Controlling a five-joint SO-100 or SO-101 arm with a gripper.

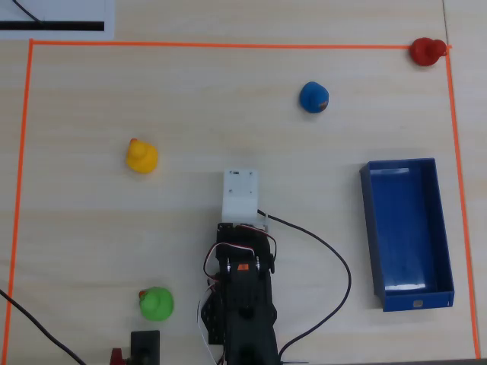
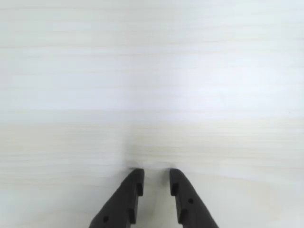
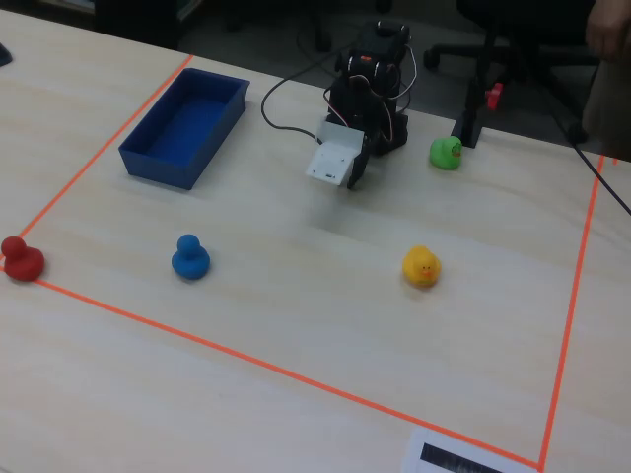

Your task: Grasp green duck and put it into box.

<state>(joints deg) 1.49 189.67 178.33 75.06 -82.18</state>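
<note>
- Green rubber is what the green duck [image 1: 157,303] looks made of, so I judge it light, hollow and a little squashy, with a smooth skin that could slip out of a hard pinch.
- Best hold, in my judgement: across the round body from side to side, low and below the smaller head, with gentle pressure so it does not pop upward.
- It sits on the wooden table [image 1: 91,228] near the bottom edge of the overhead view, inside the orange tape border [image 1: 23,152], just beside the arm's base and close to a small black block [image 1: 144,344].
- That block and the arm's own cables [image 1: 327,258] crowd the duck; a low sweep toward it could snag or nudge them.
- The gripper [image 2: 156,179] hangs over bare table in the wrist view, its black fingers slightly apart with a narrow gap and nothing between them.
- The box [image 1: 409,232], a dark blue tray, lies empty along the right edge in the overhead view, well apart from the duck, on the far side of the arm.
- A yellow duck [image 1: 141,156], blue duck [image 1: 313,97] and red duck [image 1: 427,51] stand well clear of both duck and box.
</note>
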